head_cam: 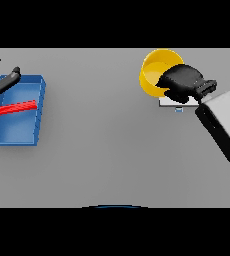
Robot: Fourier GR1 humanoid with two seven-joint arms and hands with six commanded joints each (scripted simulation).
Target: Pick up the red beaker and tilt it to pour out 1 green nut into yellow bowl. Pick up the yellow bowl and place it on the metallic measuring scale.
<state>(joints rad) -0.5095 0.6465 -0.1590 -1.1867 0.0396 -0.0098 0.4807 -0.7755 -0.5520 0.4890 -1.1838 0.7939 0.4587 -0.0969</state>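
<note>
My right robot hand (183, 82) is near the far right part of the grey surface (112, 150). Its fingers are curled over the right side of the yellow bowl (154, 70), and they hold the rim there. The bowl stands just at the left of my palm, close to the far edge of the surface. It partly covers the metallic measuring scale (173, 102), of which I see only a pale strip under my robot hand and the bowl. I cannot tell if the bowl rests fully on the scale or hangs a little above it. I can see into much of the bowl, and it looks empty.

My left robot hand (2, 80) is at the far left edge of the surface, with fingers spread and straight, holding nothing. It is over the far left corner of a blue tray (39, 107). In this tray lies a red, long thing (16, 107), on its side, just below my left fingers and not touching them.
</note>
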